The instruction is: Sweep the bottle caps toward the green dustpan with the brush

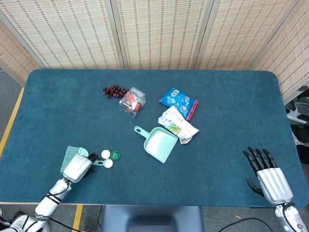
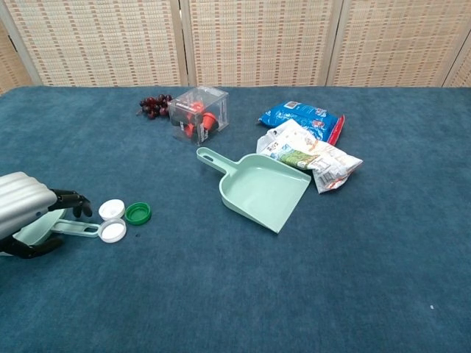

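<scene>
The left hand [image 2: 33,213] is curled around the brush [image 2: 70,227], beside three bottle caps [image 2: 112,209]. The right hand [image 1: 268,175] is wide, holding nothing.

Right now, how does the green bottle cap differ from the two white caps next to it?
The green bottle cap is dark green and lies nearest the dustpan; the white caps are white and lie closer to the brush under the left hand. The green cap shows its hollow side up; the white caps' faces look flat, though that is hard to tell. All three are round and lie flat on the table.
</scene>
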Controlling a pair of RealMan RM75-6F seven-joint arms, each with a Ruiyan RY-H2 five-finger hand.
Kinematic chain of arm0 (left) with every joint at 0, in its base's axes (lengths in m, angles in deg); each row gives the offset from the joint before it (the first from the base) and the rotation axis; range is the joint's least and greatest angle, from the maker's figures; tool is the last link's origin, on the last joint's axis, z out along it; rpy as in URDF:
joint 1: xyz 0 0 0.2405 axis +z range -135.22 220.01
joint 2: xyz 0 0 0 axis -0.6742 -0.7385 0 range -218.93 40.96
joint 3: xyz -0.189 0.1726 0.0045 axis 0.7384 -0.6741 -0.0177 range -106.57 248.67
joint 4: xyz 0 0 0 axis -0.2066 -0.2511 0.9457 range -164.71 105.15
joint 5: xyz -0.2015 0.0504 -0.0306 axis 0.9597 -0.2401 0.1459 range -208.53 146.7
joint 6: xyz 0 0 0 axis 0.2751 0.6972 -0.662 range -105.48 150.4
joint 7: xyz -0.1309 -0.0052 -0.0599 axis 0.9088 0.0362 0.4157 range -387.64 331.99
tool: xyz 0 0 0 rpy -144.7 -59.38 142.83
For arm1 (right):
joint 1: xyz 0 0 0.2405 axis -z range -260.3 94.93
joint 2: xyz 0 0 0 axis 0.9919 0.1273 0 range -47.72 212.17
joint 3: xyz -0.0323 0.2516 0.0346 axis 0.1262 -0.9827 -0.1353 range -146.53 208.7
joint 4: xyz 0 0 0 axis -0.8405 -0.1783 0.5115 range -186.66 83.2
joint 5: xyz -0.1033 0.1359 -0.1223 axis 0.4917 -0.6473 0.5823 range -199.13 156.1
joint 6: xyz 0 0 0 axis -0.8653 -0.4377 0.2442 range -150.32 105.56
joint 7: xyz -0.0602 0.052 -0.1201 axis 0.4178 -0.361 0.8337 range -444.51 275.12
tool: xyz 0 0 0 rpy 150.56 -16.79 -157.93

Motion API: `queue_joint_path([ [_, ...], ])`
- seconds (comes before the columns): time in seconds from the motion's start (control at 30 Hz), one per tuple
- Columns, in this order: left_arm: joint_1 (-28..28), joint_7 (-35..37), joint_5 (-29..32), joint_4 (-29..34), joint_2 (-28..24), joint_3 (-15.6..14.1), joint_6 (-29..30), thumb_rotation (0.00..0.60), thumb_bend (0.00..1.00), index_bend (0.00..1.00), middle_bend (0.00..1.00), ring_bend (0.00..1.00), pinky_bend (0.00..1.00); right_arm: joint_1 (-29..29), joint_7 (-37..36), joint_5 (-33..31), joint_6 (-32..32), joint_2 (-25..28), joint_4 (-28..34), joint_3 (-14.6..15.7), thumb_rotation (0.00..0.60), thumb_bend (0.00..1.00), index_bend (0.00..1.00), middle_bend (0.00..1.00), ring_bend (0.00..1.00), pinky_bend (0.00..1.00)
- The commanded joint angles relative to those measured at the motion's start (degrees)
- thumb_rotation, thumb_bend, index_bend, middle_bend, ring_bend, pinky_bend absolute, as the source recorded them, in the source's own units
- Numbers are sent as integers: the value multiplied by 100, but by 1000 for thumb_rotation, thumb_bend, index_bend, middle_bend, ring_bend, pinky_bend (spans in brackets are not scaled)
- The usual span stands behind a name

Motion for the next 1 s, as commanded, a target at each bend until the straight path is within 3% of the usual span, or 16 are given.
queue_joint_path([
  [0.03,-20,-12,23,-68,54,-14,-24,600,358,331,408,782,904,-2,8,-5,5,-3,-2,-2,600,275,0,0,0,0],
  [0.33,-42,-26,25,-306,202,-47,63,600,358,382,432,782,903,-17,5,-54,53,16,12,-7,600,276,0,0,0,0],
  [0.6,10,29,-44,-568,345,-21,487,600,379,561,619,799,906,-21,15,-44,66,17,19,7,600,276,0,0,0,0],
  [0.73,72,318,-77,-630,400,72,945,600,454,659,718,815,919,-25,25,-47,82,12,21,13,600,276,0,0,0,0],
  [0.87,112,1374,-59,-621,447,255,1540,600,564,734,819,820,922,-31,27,-58,103,11,25,15,600,276,0,0,0,0],
  [1.0,90,3394,178,-593,557,643,2093,600,633,753,855,820,922,-31,24,-58,117,22,44,29,600,276,0,0,0,0],
])
